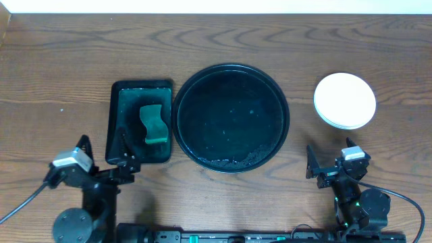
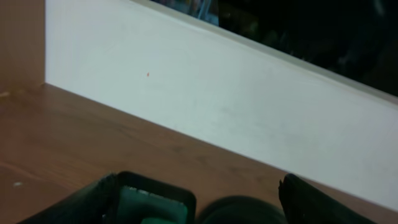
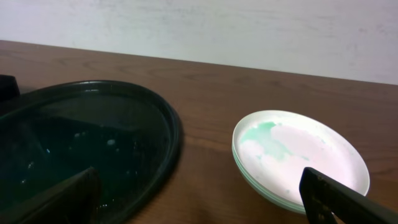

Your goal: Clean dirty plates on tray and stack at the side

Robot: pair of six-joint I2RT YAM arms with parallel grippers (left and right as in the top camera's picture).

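The white plates [image 1: 345, 100] sit stacked on the bare wood at the right of the round black tray [image 1: 231, 117], which holds only water drops. In the right wrist view the stack [image 3: 300, 156] shows a faint teal tint on its top plate, beside the tray [image 3: 93, 143]. My right gripper [image 1: 335, 160] is open and empty, near the table's front edge below the stack; its fingers frame the wood between tray and stack [image 3: 199, 202]. My left gripper [image 1: 125, 154] is open and empty at the near edge of the small green tray [image 1: 140, 121].
The rectangular dark-green tray holds a green sponge [image 1: 154, 124]. In the left wrist view the green tray [image 2: 155, 199] and part of the black tray [image 2: 239, 211] show low down, with a white wall [image 2: 217, 99] behind the table's far edge.
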